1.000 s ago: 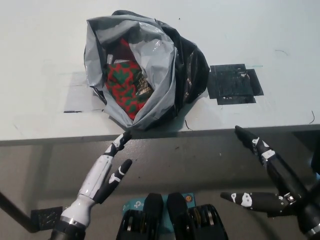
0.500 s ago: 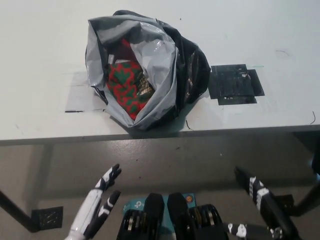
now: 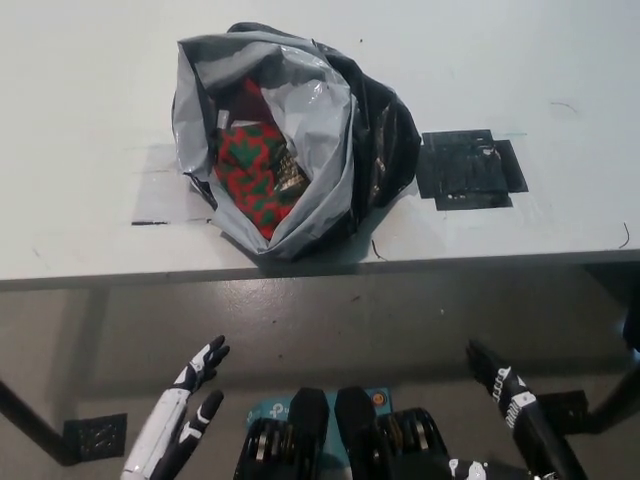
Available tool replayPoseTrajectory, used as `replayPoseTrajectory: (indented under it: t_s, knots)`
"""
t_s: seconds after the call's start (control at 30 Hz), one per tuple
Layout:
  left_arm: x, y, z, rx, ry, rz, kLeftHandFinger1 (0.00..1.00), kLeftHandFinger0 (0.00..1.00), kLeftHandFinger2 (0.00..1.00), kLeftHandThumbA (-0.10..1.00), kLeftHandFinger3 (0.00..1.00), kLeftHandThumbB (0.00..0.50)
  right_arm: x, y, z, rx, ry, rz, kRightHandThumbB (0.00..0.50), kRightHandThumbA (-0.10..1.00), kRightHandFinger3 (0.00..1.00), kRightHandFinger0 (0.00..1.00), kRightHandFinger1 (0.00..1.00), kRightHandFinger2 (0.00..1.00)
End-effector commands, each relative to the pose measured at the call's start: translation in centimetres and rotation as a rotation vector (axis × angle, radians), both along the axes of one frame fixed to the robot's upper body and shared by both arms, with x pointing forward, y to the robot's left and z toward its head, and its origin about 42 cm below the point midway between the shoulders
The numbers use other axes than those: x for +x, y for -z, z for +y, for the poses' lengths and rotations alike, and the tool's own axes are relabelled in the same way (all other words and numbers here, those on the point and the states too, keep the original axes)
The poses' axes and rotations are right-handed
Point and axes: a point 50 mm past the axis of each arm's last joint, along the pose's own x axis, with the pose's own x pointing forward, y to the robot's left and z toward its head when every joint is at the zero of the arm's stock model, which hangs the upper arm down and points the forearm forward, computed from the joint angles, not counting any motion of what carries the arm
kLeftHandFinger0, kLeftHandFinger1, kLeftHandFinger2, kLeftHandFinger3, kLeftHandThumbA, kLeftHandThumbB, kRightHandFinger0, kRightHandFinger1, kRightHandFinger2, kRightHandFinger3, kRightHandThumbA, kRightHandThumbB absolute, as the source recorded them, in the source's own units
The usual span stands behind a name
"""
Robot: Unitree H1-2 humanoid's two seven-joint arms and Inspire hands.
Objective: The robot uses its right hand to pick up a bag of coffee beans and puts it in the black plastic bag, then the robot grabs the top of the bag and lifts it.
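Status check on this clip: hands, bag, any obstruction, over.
White left hand and black right hand open, low, off the white table. Red-and-green coffee bean bag inside open black plastic bag. Nothing in the way.

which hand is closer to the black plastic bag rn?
Left. The left hand sits below the table edge, almost under the black plastic bag; the right hand is low and farther off to its right.

Bag on the worktop, both hands low below its front edge.

The plastic bag [image 3: 295, 150] sits on the worktop [image 3: 90, 90] near the front edge, the coffee bag [image 3: 252, 170] inside it. A tape patch [image 3: 468, 168] lies just right. Left hand [image 3: 180, 425] lower left, right hand [image 3: 520, 425] lower right.
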Motion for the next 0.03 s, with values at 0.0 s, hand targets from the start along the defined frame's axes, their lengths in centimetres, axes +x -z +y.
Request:
replayPoseTrajectory:
  t_s: [0.0]
  knots:
    - [0.07, -1.56, 0.35, -0.022, 0.03, -0.071, 1.0, 1.0, 1.0, 1.0, 1.0, 0.272, 0.3, -1.19, -0.24, 0.039, 0.034, -0.137, 0.232, 1.0, 1.0, 1.0, 1.0, 1.0]
